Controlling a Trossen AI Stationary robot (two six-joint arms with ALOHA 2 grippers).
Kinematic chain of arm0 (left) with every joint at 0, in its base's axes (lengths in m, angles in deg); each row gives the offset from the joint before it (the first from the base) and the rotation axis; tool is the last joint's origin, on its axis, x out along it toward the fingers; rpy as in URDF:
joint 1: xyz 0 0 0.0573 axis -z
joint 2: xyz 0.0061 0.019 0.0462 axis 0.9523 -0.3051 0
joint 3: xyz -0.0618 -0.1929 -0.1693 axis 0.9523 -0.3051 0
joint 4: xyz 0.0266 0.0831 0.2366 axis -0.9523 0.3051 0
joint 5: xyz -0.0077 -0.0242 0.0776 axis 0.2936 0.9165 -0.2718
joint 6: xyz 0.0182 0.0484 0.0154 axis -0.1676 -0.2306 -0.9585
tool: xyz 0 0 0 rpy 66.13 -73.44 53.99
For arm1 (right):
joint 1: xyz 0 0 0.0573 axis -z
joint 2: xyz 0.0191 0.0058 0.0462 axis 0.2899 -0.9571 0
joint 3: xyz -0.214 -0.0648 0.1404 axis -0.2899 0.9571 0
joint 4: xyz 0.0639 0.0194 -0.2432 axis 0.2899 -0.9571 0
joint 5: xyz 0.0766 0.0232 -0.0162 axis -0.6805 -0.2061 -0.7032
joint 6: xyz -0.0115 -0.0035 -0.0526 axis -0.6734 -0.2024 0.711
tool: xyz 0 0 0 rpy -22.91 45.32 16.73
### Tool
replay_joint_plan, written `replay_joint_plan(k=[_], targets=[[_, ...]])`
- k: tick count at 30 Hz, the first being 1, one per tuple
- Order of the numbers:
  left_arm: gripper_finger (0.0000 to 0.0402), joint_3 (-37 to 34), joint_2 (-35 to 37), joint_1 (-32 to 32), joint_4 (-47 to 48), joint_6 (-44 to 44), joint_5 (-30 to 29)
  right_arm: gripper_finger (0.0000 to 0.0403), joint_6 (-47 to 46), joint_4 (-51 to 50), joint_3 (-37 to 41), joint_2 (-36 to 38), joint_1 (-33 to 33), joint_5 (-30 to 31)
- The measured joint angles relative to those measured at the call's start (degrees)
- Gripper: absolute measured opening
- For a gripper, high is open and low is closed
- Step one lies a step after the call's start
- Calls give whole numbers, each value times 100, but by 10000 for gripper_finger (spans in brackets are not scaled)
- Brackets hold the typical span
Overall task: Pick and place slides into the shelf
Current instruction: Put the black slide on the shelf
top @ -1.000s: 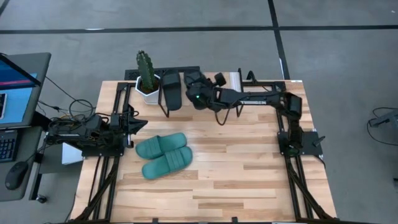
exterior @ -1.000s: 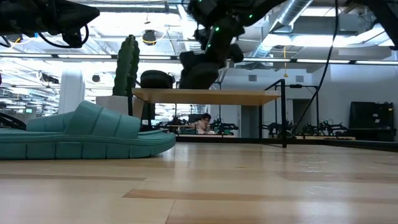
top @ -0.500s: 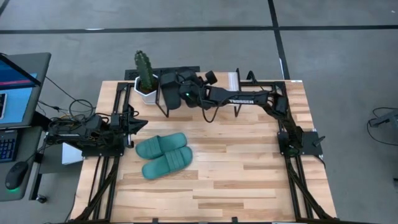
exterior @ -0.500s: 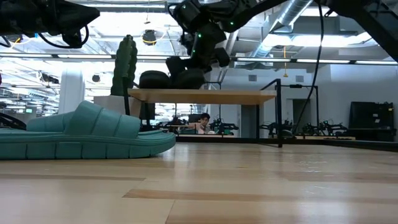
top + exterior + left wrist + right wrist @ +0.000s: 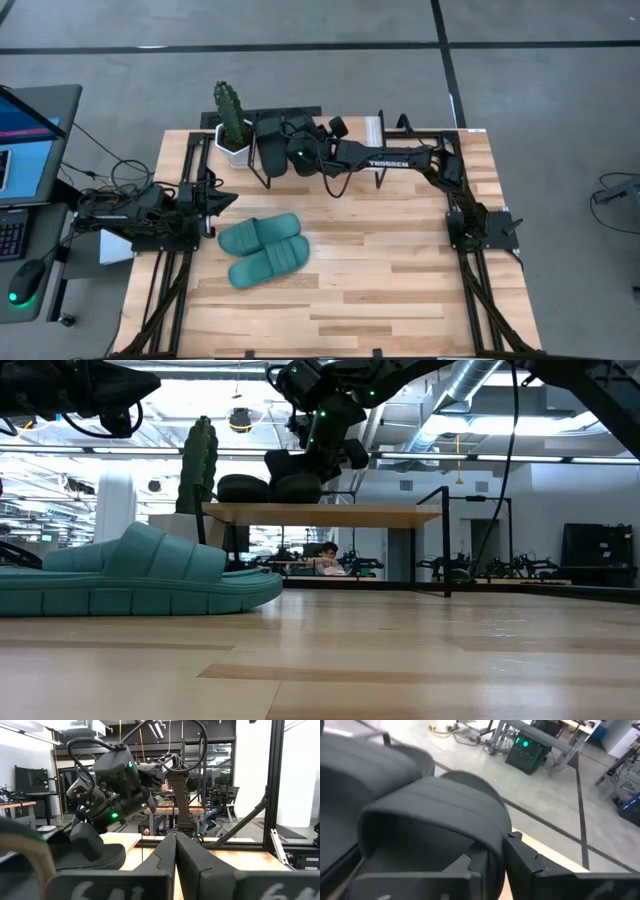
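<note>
Nearest the front of the table (image 5: 400, 290), the teal pair of slides (image 5: 262, 249) lies untouched, with the left gripper (image 5: 222, 201) parked just beside it, fingers pressed together. Farther back, on the shelf (image 5: 375, 128), one black slide (image 5: 270, 142) is already set beside a potted cactus (image 5: 231, 112). The second black slide (image 5: 303, 150) is set down next to the first, and the right gripper is starting to let go of its strap. Full release and a clean withdrawal are judged to be called for next.
</note>
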Motion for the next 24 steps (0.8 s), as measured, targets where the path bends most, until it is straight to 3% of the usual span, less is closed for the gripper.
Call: replay_joint_plan(k=[7, 17, 24], targets=[[0, 0, -1, -1, 8, -4, 2, 111, -6, -222, 0, 57, -116, -391], [0, 0, -1, -1, 49, -4, 2, 237, -3, -350, -82, 57, -343, -757], [0, 0, 1, -1, 52, -4, 2, 262, 10, -515, -278, 57, -432, -763]])
